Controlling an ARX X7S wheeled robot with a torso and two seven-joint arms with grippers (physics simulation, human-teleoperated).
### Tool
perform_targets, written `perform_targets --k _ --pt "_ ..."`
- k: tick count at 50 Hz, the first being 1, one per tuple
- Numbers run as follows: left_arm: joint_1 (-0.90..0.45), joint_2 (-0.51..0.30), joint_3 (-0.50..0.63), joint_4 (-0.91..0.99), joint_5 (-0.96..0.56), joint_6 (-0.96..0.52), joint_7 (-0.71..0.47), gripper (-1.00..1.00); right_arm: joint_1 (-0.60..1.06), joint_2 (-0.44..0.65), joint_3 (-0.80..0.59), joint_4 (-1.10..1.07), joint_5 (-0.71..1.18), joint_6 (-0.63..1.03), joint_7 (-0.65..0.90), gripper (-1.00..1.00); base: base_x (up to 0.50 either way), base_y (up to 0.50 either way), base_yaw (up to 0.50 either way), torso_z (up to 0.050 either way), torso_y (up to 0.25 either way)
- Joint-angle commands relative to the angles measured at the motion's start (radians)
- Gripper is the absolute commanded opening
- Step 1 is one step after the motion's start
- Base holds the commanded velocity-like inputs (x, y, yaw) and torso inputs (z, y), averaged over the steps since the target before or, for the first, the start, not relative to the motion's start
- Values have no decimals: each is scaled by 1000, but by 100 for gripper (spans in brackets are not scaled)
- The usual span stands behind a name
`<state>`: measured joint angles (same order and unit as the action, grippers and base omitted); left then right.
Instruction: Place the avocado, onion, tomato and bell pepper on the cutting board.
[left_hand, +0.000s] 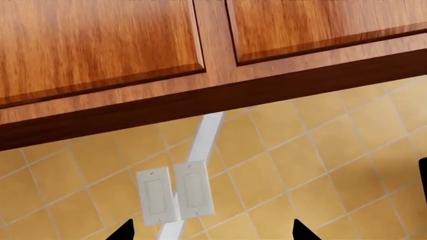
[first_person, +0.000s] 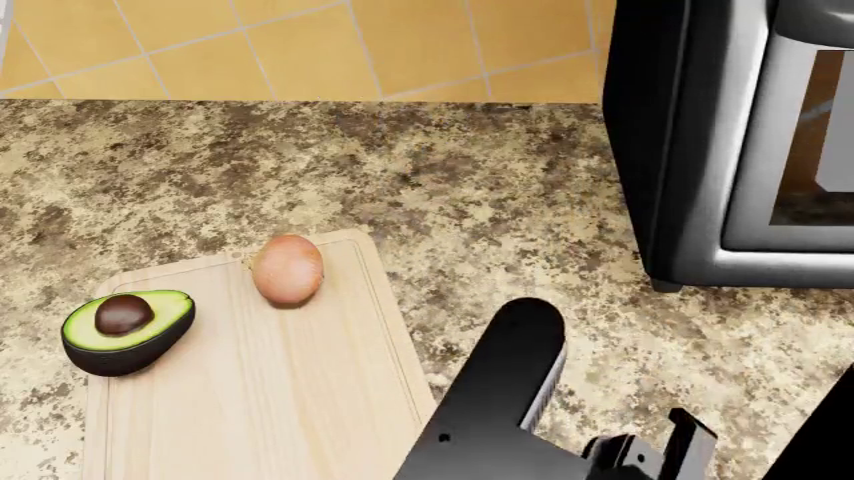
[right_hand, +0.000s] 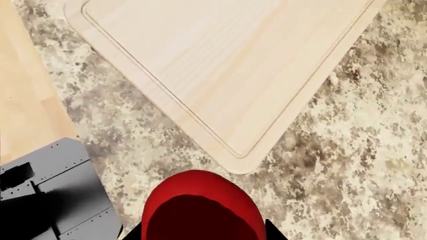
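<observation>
On the speckled granite counter (first_person: 507, 200), the halved dark green avocado (first_person: 127, 331) sits at the left edge of the pale wooden cutting board (first_person: 280, 400); the tan egg-shaped onion (first_person: 287, 269) rests near its far edge. The left gripper (left_hand: 212, 231), fingers spread and empty, faces a tiled wall. The right gripper (right_hand: 203, 231) clasps the glossy red tomato (right_hand: 200, 205) just off a board corner.
</observation>
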<state>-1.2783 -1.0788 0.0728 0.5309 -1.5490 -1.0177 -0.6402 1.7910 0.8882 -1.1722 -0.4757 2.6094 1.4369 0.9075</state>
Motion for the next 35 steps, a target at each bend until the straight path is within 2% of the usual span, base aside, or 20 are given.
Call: perform_targets --k 1,11,25,35 --pt "-3 0 4 1 0 1 1 100 46 -58 77 113 -89 79 -36 -100 0 0 0 0 0" --pt "-6 -6 2 -3 -7 0 -3 100 -62 -119 185 208 -314 129 -186 -100 0 0 0 0 0" --pt "-27 3 23 -10 3 -10 0 100 -110 -189 171 232 -712 121 -533 -100 0 0 0 0 0" --pt "-2 -1 18 -5 10 0 2 100 -122 -253 150 255 -916 76 -727 -100 0 0 0 0 1"
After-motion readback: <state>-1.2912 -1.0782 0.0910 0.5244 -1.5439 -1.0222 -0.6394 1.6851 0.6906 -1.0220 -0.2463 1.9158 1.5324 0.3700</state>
